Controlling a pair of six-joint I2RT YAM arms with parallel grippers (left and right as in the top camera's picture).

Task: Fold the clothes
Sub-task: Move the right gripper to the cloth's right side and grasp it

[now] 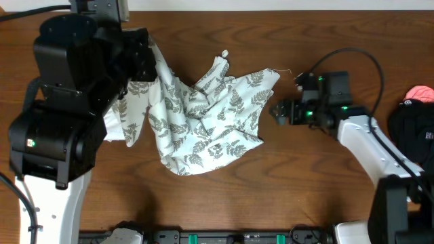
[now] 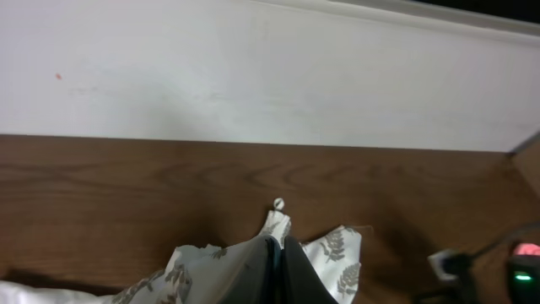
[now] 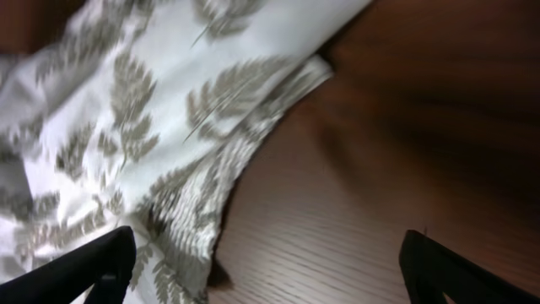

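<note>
The big cream-white fern-leaf cloth point(image 1: 210, 115) lies bunched mid-frame on the brown wooden worktop point(image 1: 305, 190). The left tool point(image 2: 283, 270) pinches its upper-left part. The right tool point(image 1: 277, 112) gapes wide, holding nothing, just beside its right edge. This looks like the spreading-out step. Next, it probably must grab that edge.

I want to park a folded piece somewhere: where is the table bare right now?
Bare table runs along the near edge, in front of the fern-print garment, and along the far edge behind it. Crowded: the left, where the left pincer grips the cloth, and the right, with the open right pincer, its cable and a black garment.
</note>
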